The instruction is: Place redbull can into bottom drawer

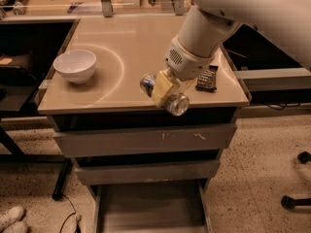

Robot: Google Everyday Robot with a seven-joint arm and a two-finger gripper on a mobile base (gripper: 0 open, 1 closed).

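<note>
My gripper is shut on the redbull can, a slim silvery can held on its side with shiny round ends sticking out both sides of the yellowish fingers. It hangs above the front edge of the countertop, right of centre. The bottom drawer stands pulled out below, its flat grey floor showing, directly under and slightly left of the can.
A white bowl sits on the left of the countertop. A dark flat snack packet lies at the right, behind my arm. Two shallower grey drawers are slightly open above the bottom one. Shoes on the floor at bottom left.
</note>
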